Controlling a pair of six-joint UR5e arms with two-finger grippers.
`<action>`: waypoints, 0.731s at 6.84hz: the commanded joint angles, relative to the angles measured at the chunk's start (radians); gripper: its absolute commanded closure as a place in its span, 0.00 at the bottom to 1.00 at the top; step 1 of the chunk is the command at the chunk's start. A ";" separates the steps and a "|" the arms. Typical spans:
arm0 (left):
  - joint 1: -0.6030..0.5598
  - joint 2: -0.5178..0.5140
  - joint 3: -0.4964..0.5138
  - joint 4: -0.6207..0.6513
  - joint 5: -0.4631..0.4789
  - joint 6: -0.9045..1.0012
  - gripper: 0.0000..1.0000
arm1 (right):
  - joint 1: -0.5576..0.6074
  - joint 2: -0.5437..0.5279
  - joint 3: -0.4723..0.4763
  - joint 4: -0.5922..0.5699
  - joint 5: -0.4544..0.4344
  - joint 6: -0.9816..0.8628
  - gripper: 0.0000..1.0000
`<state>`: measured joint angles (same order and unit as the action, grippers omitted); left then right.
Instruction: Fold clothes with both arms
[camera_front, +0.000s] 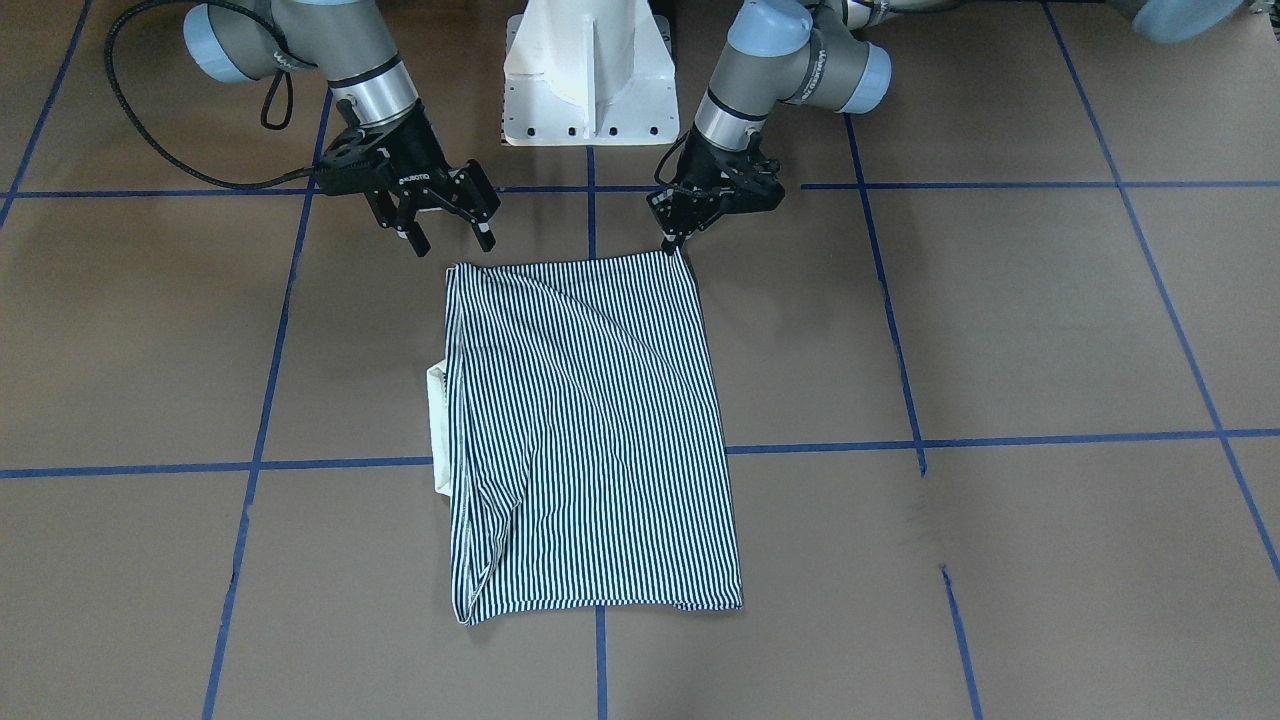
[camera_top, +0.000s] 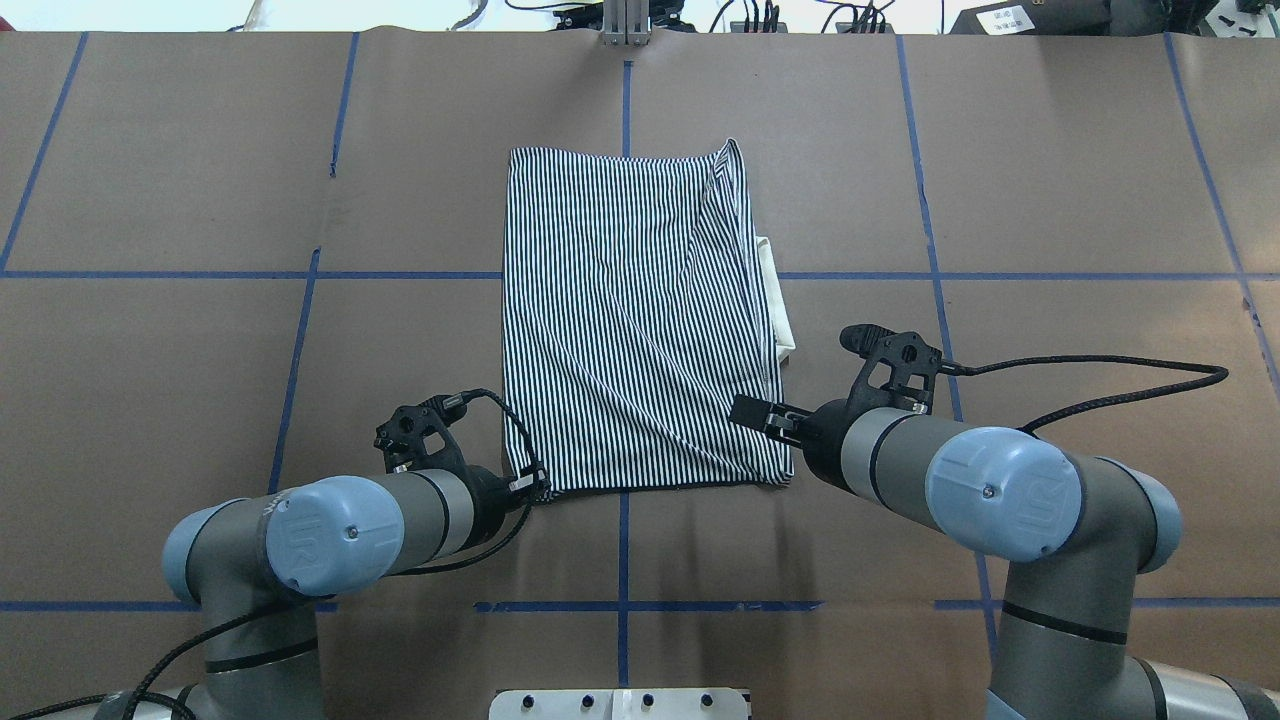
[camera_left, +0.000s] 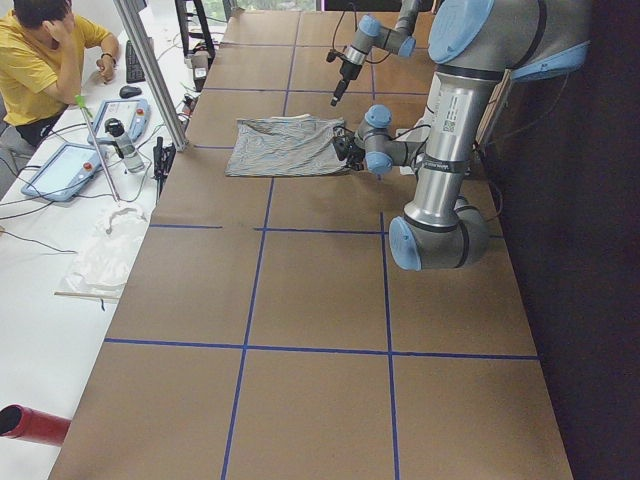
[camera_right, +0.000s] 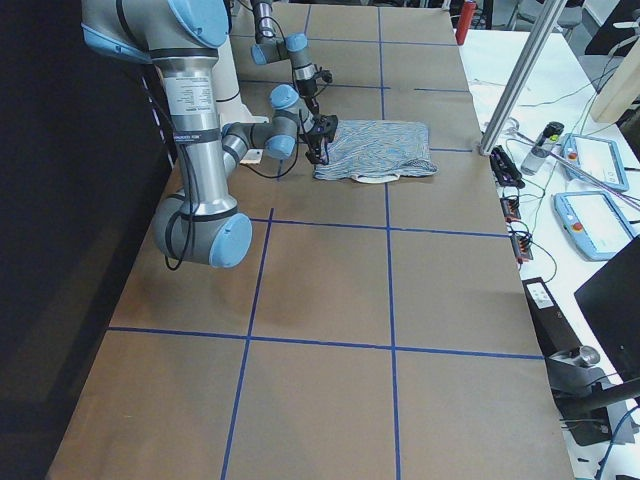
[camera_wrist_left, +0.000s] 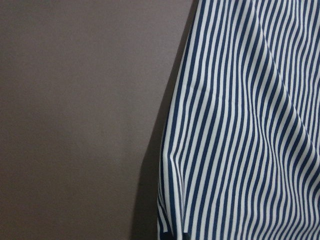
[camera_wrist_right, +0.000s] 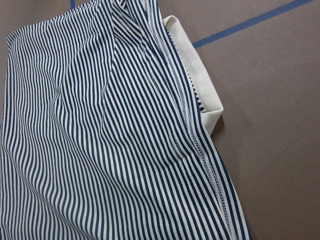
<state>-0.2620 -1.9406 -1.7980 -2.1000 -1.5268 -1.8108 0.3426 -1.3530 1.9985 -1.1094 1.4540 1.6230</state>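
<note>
Striped shirt (camera_front: 590, 430) lies half-folded mid-frame. The left tool (camera_front: 673, 240) pinches its upper-right corner. The right tool (camera_front: 455, 238) hangs spread near the upper-left; I'd say grip there before lifting evenly.

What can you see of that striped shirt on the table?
The striped shirt is soft knit with thin navy-and-white stripes, folded into a rough rectangle, lying flat on the brown table with diagonal creases. A cream collar pokes out one side. Jaws of the left arm pinch one corner on the robot's side.
</note>
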 joint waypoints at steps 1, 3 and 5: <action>0.001 0.000 -0.001 0.000 0.000 0.001 1.00 | -0.002 0.008 -0.001 -0.010 -0.003 0.009 0.01; 0.001 0.000 -0.001 0.000 0.002 -0.001 1.00 | -0.016 0.088 -0.026 -0.141 -0.006 0.254 0.19; 0.001 0.000 -0.006 0.000 0.002 -0.001 1.00 | -0.036 0.193 -0.094 -0.315 -0.009 0.327 0.22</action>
<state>-0.2608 -1.9405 -1.8019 -2.1000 -1.5250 -1.8116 0.3166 -1.2229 1.9429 -1.3225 1.4469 1.9107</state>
